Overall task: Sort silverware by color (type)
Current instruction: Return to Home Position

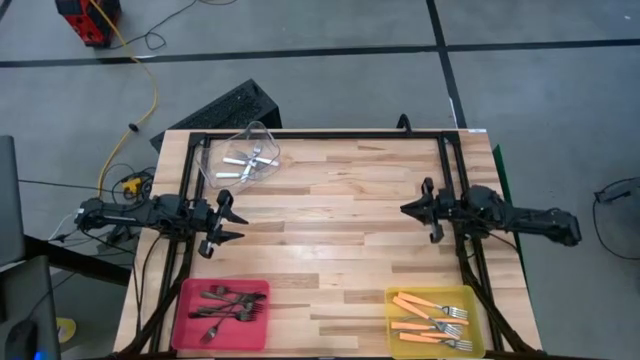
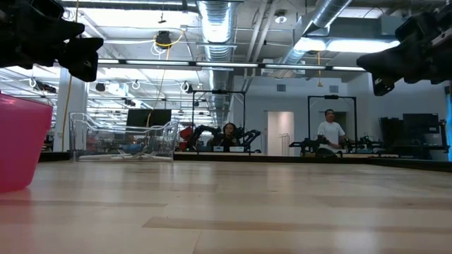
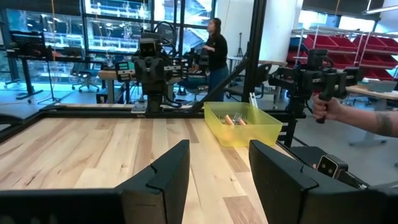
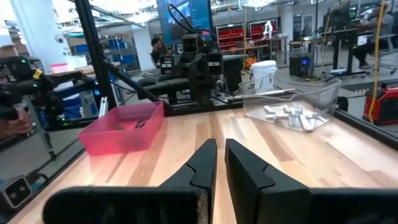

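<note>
Sorting looks finished. Silver forks (image 1: 248, 160) lie in the clear bin (image 1: 212, 152) on one side of the left hand (image 1: 232, 225), black forks (image 1: 225, 303) in the pink bin (image 1: 186, 292) on its other side. Orange forks (image 1: 435, 318) fill the yellow bin (image 1: 476, 300) near the right hand (image 1: 406, 209). The left hand is released and the right clenched, both empty above the desk (image 1: 330, 220). What probably remains is parking both arms.
</note>
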Controlling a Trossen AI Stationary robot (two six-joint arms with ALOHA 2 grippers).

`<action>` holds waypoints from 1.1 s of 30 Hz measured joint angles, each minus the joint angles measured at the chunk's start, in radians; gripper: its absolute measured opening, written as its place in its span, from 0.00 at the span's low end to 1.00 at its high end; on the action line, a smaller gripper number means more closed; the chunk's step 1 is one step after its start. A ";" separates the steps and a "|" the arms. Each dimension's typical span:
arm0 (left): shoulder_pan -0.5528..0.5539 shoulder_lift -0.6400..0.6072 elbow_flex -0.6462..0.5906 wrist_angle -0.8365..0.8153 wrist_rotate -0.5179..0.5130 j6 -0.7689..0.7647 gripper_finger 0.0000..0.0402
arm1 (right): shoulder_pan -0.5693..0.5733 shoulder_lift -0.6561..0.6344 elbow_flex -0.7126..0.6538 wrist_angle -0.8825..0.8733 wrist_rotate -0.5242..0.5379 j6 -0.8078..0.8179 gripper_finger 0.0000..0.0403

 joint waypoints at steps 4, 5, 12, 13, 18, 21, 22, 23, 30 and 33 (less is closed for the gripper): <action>0.000 0.000 0.000 0.000 -0.011 0.011 0.38 | -0.017 0.000 0.000 0.000 -0.004 -0.019 0.15; 0.000 0.000 0.000 -0.001 -0.020 0.014 0.38 | -0.019 0.000 0.000 0.000 -0.004 -0.025 0.15; 0.000 0.000 0.000 -0.001 -0.110 0.023 0.38 | -0.020 0.000 0.000 0.000 -0.004 -0.067 0.15; 0.000 0.000 0.000 -0.001 -0.118 0.025 0.38 | -0.020 0.000 0.000 0.000 -0.004 -0.066 0.15; 0.000 0.000 0.000 -0.001 -0.149 0.026 0.38 | -0.020 0.000 -0.001 -0.004 -0.003 -0.066 0.15; 0.000 0.000 0.000 -0.008 -0.149 0.022 0.38 | -0.020 0.000 -0.001 -0.011 -0.002 -0.066 0.15; 0.000 0.000 0.000 -0.015 -0.149 0.014 0.38 | -0.020 0.000 -0.001 -0.011 -0.001 -0.066 0.15; 0.000 0.000 0.000 -0.019 -0.149 0.004 0.38 | -0.020 0.000 -0.001 -0.012 -0.001 -0.066 0.15; 0.000 0.000 0.000 -0.017 -0.149 -0.031 0.38 | -0.020 0.000 -0.001 -0.016 0.000 -0.066 0.15; 0.000 0.000 0.000 -0.017 -0.149 -0.032 0.38 | -0.020 0.000 -0.002 -0.016 0.000 -0.066 0.15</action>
